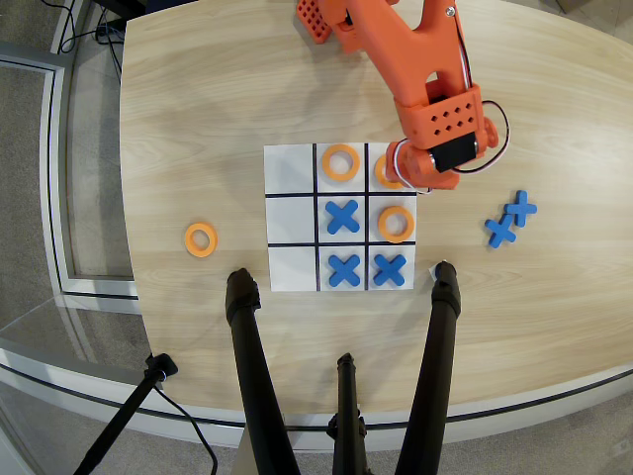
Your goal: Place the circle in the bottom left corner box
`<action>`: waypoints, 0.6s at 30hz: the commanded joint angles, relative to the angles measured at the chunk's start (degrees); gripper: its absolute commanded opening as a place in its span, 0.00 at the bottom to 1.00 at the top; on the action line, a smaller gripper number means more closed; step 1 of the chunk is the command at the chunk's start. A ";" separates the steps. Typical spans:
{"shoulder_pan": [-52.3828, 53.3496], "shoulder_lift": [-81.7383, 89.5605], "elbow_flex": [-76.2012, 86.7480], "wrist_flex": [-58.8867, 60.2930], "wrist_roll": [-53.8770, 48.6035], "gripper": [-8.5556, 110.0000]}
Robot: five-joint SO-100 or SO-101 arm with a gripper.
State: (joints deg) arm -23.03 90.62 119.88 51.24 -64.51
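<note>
In the overhead view the orange arm [415,59] covers the board's [292,173] top right cell, hiding most of an orange ring [386,174] beneath its gripper [407,176] (jaw state cannot be told). Other rings occupy top middle [340,162] and middle right [396,224]; 3 blue X pieces [342,217] fill neighbouring cells. 1 ring [200,239] lies left, off-board. The bottom left cell [292,268] is bare.
</note>
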 commanded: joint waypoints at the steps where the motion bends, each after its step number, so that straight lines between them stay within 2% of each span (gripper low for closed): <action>1: 0.79 2.37 -0.18 0.26 -0.26 0.13; 10: 0.79 7.82 -2.81 6.24 -1.05 0.16; 18: 1.23 26.02 -4.22 15.91 -6.24 0.17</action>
State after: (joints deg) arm -22.50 108.72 116.81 64.86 -68.82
